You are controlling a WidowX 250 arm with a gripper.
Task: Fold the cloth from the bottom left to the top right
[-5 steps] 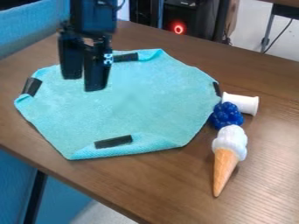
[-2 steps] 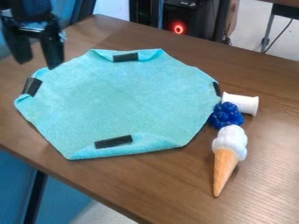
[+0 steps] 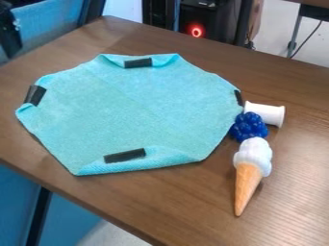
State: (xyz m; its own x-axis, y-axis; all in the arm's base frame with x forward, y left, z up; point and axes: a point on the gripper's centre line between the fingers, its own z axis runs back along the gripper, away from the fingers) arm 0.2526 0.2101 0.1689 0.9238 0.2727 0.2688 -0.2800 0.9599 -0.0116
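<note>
At the upper left edge of the view is part of the gripper, cut off by the frame and well away from the cloth. The turquoise cloth lies spread on the table, roughly eight-sided, with its corners turned in. Black strips sit on the cloth near its top, left, right and bottom edges. Its bottom edge is folded over in a low flap, and the left corner is curled up a little.
Right of the cloth, a white spool, a blue berry-like toy and a toy ice cream cone stand in a row on the brown table. The table's front edge runs diagonally at the lower left.
The gripper has moved left from above the cloth's upper left part, mostly out past the view's left edge. The cloth and the toys have stayed put.
</note>
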